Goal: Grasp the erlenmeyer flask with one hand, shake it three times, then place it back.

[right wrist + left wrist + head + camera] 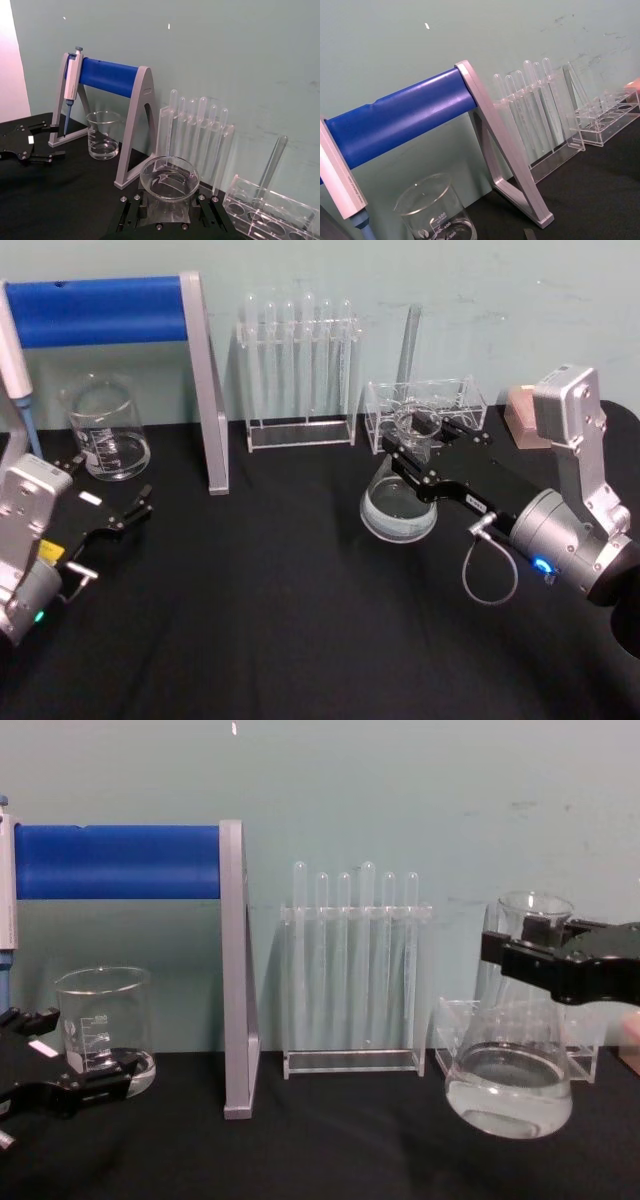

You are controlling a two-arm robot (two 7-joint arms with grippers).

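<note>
Glass erlenmeyer flask (508, 1080) tilted, in right claw (418, 435)

Clear erlenmeyer flask (400, 505), liquid inside, tilted, neck gripped by right claw (421, 432)

Pale green wall (420, 790), black tabletop (260, 620).
</note>
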